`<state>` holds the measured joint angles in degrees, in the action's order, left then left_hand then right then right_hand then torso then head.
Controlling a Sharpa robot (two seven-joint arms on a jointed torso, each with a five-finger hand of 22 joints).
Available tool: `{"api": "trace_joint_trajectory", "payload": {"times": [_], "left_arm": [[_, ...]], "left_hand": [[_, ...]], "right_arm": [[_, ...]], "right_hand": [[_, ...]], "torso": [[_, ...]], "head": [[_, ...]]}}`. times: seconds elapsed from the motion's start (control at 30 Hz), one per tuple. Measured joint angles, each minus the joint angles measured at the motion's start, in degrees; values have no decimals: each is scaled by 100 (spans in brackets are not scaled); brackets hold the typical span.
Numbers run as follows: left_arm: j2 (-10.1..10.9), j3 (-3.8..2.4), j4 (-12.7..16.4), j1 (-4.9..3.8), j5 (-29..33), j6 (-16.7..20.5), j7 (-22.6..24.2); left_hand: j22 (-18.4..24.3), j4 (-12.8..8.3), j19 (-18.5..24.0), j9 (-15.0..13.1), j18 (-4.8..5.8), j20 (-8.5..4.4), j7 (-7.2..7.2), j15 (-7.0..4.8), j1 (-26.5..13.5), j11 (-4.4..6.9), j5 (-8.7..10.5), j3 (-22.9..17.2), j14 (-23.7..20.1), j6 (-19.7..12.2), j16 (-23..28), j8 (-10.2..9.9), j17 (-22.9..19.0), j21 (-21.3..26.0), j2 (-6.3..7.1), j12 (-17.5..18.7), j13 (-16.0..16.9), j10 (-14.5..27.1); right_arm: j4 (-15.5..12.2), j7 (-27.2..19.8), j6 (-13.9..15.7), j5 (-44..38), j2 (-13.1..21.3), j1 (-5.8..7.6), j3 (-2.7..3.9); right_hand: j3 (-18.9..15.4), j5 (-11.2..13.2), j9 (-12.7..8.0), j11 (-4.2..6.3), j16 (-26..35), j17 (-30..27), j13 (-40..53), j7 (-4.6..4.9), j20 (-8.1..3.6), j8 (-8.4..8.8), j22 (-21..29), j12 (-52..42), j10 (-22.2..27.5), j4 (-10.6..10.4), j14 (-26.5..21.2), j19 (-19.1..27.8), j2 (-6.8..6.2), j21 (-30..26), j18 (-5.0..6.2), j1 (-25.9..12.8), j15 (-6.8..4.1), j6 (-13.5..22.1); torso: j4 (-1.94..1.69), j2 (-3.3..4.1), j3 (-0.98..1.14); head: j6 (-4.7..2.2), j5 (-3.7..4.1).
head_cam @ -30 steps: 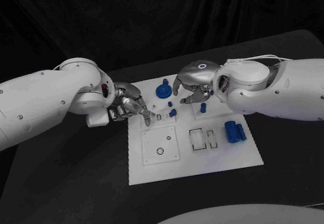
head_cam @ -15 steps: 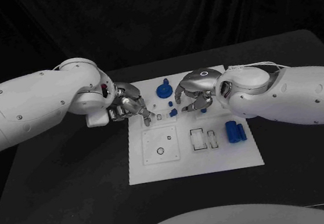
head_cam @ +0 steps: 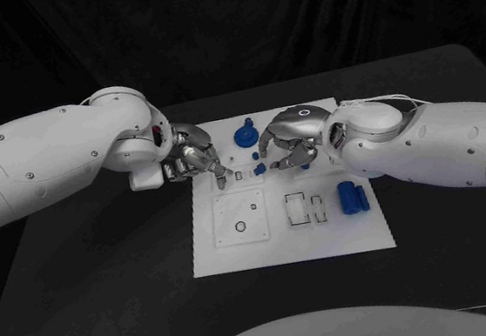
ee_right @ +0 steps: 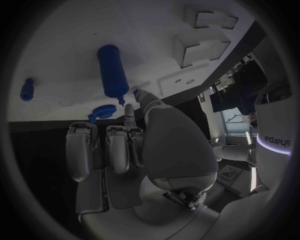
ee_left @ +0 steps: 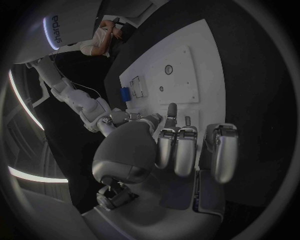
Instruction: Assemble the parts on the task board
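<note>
right hand point(head_cam: 288, 144) curled over task board point(head_cam: 292, 239)

I see the board point(head_cam: 293, 243), a white rectangular plate, lying flat at the centre of the frame, its long side running left to right. Its near left holds a square panel point(head_cam: 240, 219) with a small dark ring; to the right of that sit two narrow rectangular slots point(head_cam: 305, 207). Two blue cylinders point(head_cam: 351, 197) lie side by side, touching, near the right edge. A blue round part point(head_cam: 244, 138) stands near the top edge, and a small blue peg point(head_cam: 259, 169) stands just below it.
</note>
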<state>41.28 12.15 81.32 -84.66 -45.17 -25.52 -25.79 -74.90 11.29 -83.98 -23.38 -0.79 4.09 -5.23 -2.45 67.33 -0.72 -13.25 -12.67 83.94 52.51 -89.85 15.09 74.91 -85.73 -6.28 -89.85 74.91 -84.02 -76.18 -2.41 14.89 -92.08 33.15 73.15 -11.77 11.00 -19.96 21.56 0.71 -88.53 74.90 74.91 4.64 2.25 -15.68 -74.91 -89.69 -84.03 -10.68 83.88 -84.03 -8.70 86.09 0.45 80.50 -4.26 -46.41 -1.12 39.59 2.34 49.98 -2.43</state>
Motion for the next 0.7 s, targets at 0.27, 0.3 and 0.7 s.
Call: {"api": "trace_joint_trajectory", "payload": {"times": [0.27, 0.3, 0.7], "left_arm": [[-6, 0, -6, 4, 0, -9, 0], [-6, 0, -7, 5, 0, -11, 0], [-10, 0, -17, 28, 0, -21, -1]], "left_hand": [[0, 0, 0, 0, 0, 0, 0, 0, 0, 0, 0, 0, 0, 0, 0, 0, 0, 0, 0, 0, 0, 0], [0, 0, 0, 0, 0, 0, 0, 0, 0, 0, 0, 0, 0, 0, 0, 0, 0, 0, 0, 0, 0, 0], [0, 0, 0, 7, 0, 0, 0, 0, 0, 0, -28, 0, 0, 0, 0, 0, 0, 23, 0, 0, 0, 0]], "right_arm": [[133, -153, 25, 138, -27, -33, 0], [142, -170, 27, 154, -28, -35, 0], [197, -310, 37, 280, -87, -50, 0]], "right_hand": [[-17, 475, -132, 0, 0, 0, 0, -24, 0, 116, 0, 0, 0, -111, 0, 0, -4, 0, 0, 4, 0, -17], [-17, 475, -132, 0, 0, 0, 0, -24, 0, 116, 0, 0, 0, -111, 0, 0, -4, 0, 0, 4, 0, -17], [8, 69, -209, 0, 0, 0, 0, -24, 0, 150, 1, 0, 0, -134, 0, 0, -4, 21, 0, 4, 0, -203]], "torso": [[0, -3, -1], [0, -3, -1], [-2, 2, -3]], "head": [[1, -6], [1, -6], [2, 12]]}}
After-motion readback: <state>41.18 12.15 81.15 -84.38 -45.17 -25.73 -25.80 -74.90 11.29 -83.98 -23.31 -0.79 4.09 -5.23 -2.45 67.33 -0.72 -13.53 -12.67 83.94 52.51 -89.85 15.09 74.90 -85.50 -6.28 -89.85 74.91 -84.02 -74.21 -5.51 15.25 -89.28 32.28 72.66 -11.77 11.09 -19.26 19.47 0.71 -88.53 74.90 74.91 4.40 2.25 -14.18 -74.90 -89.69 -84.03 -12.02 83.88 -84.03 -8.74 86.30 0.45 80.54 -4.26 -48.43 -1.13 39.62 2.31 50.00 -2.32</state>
